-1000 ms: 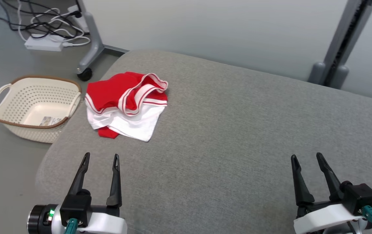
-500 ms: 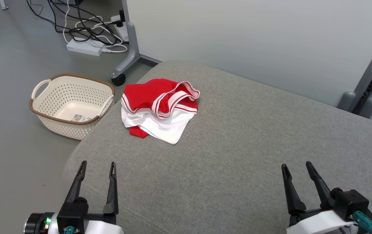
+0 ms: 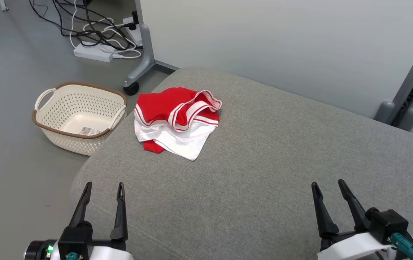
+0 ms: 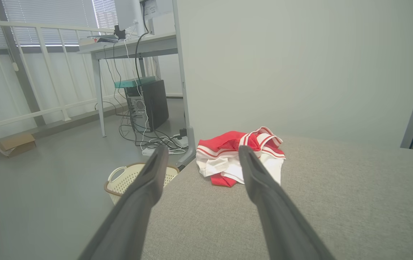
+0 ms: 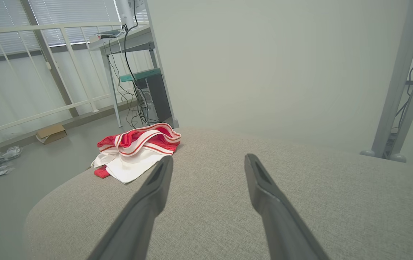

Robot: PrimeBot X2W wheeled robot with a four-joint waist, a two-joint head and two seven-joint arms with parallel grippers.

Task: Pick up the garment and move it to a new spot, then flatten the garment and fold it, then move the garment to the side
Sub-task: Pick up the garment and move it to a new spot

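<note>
An office or lab workroom, not a home: a pale tabletop (image 4: 134, 45) on thin metal legs carries a monitor (image 4: 127, 14); under the tabletop stands a black computer tower (image 4: 148, 104); below it, tangled cables (image 3: 94, 32) and a white power strip (image 3: 92, 54) lie on bare grey floor (image 3: 18, 54); behind the tabletop, slatted blinds (image 4: 47, 14) and a white railing (image 4: 29, 27); left of it, a cardboard box (image 4: 15, 143).

the head view looks forward and down from high over the near edge of the grey cushion (image 3: 282, 173), both wrist views sit low and close over that cushion facing almost level toward the pale wall (image 4: 300, 72), and all three share the red-and-white garment (image 3: 175, 119) near its far left corner.
</note>
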